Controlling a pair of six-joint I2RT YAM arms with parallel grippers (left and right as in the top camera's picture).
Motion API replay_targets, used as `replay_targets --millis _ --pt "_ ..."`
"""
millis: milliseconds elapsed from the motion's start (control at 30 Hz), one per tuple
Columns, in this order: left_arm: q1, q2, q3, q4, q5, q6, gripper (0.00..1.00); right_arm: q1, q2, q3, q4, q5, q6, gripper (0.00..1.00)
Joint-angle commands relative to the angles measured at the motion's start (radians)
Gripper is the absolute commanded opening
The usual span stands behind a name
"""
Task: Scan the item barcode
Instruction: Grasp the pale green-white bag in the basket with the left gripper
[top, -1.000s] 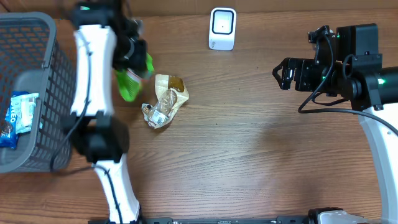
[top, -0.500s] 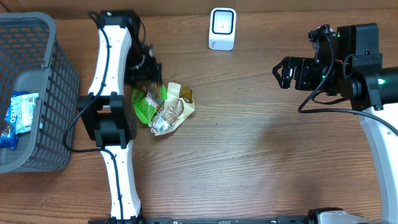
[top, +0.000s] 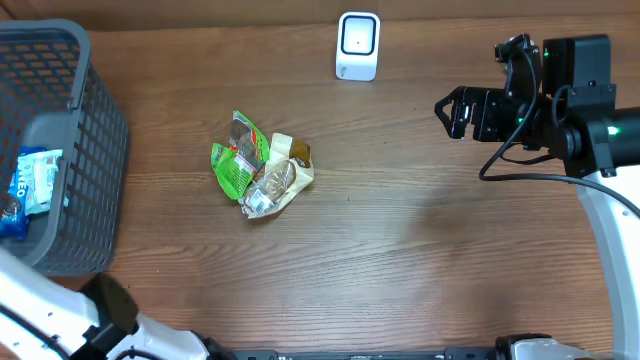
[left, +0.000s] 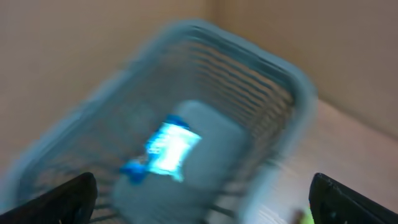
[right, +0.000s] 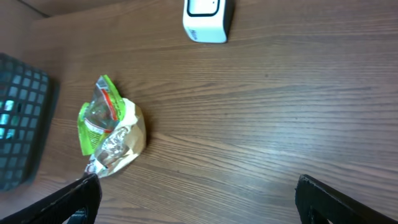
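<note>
Blue packet (left: 166, 149) lies in grey basket (top: 100, 150) at far left of overhead; in blurred left wrist view it's approx mid-frame, straight ahead of left gripper (left: 202, 202), jaws spread wide w/ nothing in them, long axis approx lower-left to upper-right. Right gripper (top: 447, 112), also wide & empty, hangs upper right, well apart, so left one looks nearer. Green packet (top: 232, 165) lies centre-left on table (top: 400, 250), scanner (top: 358, 45) top centre.

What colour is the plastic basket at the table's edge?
The basket is grey; the overhead view shows it best.

Green packet (top: 232, 165), white scanner (top: 358, 45), grey basket (top: 88, 165)
</note>
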Motion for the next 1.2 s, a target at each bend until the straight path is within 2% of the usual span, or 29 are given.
replay_targets --millis 0,267,400,567,700,833,967,1033,1100,1133,1167 --pt "0.111 0.138 -0.042 0.048 0.066 -0.035 1.00 0.003 -0.011 0.019 0.005 -0.025 -0.001 1.00" --pt "0.070 0.501 -0.042 0.053 0.070 0.037 1.00 0.003 -0.011 0.019 -0.006 -0.043 0.000 1.00" --pt "0.027 0.636 -0.042 0.051 0.023 0.051 1.00 0.003 -0.011 0.019 -0.015 -0.043 0.000 1.00" --pt "-0.012 0.763 -0.042 0.083 -0.080 0.043 1.00 0.003 -0.011 0.019 -0.035 -0.043 0.000 1.00" --pt "-0.031 0.838 -0.042 0.075 -0.101 0.041 1.00 0.003 -0.011 0.019 -0.038 -0.043 0.000 1.00" --pt "-0.051 0.909 -0.042 0.081 -0.214 -0.015 1.00 0.003 -0.011 0.019 -0.047 -0.043 0.000 1.00" --pt "-0.053 0.944 -0.042 0.101 -0.223 -0.029 0.99 0.003 -0.011 0.019 -0.048 -0.043 0.000 1.00" --pt "-0.056 0.945 -0.042 0.109 -0.222 -0.029 0.92 0.003 -0.011 0.019 -0.048 -0.043 0.000 1.00" --pt "-0.060 0.945 -0.040 0.112 -0.207 -0.029 0.68 0.003 -0.011 0.019 -0.048 -0.043 0.000 1.00" --pt "-0.061 0.945 -0.039 0.111 -0.198 -0.029 0.51 0.003 -0.011 0.019 -0.048 -0.043 0.000 1.00" --pt "-0.061 0.945 -0.039 0.107 -0.175 -0.029 0.18 0.003 -0.011 0.019 -0.048 -0.043 0.000 1.00"
